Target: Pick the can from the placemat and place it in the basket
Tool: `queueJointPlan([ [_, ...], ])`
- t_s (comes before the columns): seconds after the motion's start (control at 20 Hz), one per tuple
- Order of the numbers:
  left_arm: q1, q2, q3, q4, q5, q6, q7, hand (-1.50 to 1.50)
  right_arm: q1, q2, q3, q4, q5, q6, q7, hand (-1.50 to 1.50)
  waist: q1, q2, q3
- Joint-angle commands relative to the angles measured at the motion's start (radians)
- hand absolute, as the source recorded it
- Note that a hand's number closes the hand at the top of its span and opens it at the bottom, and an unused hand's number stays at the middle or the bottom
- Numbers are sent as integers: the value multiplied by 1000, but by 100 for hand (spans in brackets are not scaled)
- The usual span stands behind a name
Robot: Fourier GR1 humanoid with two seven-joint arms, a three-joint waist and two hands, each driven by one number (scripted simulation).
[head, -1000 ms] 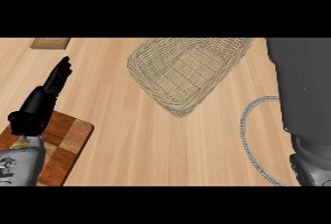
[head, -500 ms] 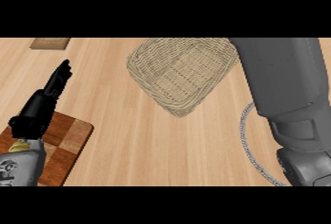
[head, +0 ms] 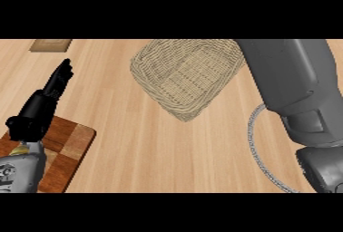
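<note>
The woven basket (head: 181, 77) lies at the top middle of the counter and shows nothing inside. Only a curved grey edge of the round placemat (head: 255, 136) shows at the right. My right forearm (head: 288, 86) covers the rest of it. No can shows anywhere. That forearm runs from the lower right up past the basket's right rim and out at the top, so the right hand is out of the picture. My left hand (head: 41, 106) rests open at the left with straight fingers pointing up, holding nothing.
A wooden chopping board (head: 70, 147) lies at the lower left under my left wrist. A small tan block (head: 51, 44) sits at the top left edge. Bare wooden counter (head: 140, 149) stretches between the board and the placemat.
My right forearm has swung in from the right edge towards the left and up, and now covers the basket's right rim and most of the placemat. The left hand has stayed still.
</note>
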Motion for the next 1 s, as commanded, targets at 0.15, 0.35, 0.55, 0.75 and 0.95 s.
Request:
queueJointPlan([
  [0.15, 29, 23, 25, 34, 5, -17, -54, 0, 15, 33, -34, 31, -50, 54, 19, -150, -6, -2, 0],
  [0.35, 0, -5, -3, -34, 0, -4, 35, 0, 6, 32, -70, 62, -79, 10, -37, -150, -1, -1, 1],
  [0.55, 50, -23, -17, -45, 7, -12, 6, 0, 42, 67, -77, -9, -61, -153, -47, -150, 1, -2, 1],
  [0.75, 20, -9, -1, -35, 1, -3, 17, 0, 42, 16, -171, -62, -80, -343, -73, -150, 0, 1, 2],
  [0.95, 22, -1, 15, -24, 12, -8, 8, 0, 73, -9, -206, -147, -43, -515, -33, -150, -17, -5, 1],
])
